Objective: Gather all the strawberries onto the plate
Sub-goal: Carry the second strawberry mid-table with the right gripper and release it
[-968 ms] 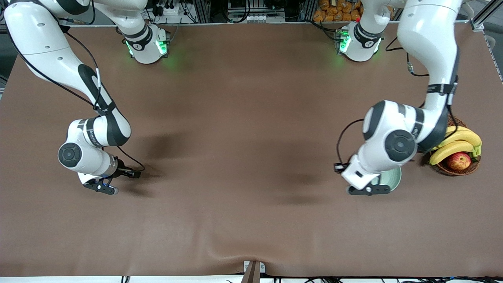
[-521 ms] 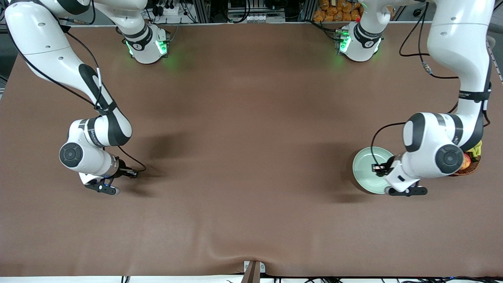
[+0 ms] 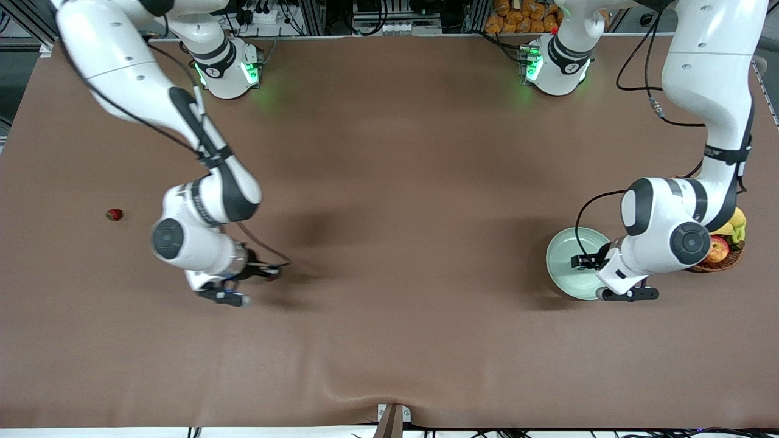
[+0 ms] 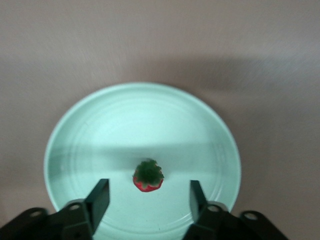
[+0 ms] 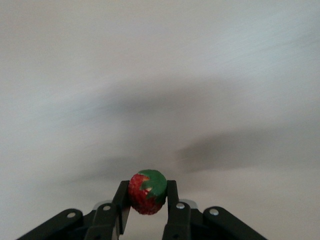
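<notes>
The pale mint-green plate (image 3: 566,263) lies toward the left arm's end of the table. One strawberry (image 4: 148,176) lies in the plate (image 4: 90,130). My left gripper (image 4: 147,199) hangs open and empty just above that berry. My right gripper (image 5: 146,196) is shut on a second strawberry (image 5: 147,192) and holds it over the bare brown table, between the right arm's end and the middle. Its hand shows in the front view (image 3: 224,296). A third strawberry (image 3: 114,214) lies on the table toward the right arm's end.
A brown wicker basket (image 3: 724,261) with bananas (image 3: 734,220) and an apple (image 3: 718,248) stands beside the plate at the left arm's end, partly hidden by the left arm. The table's brown cover bulges at the edge nearest the front camera (image 3: 341,398).
My right arm has swung from the right arm's end toward the table's middle, uncovering the berry on the table. My left arm moved over the plate, toward the basket.
</notes>
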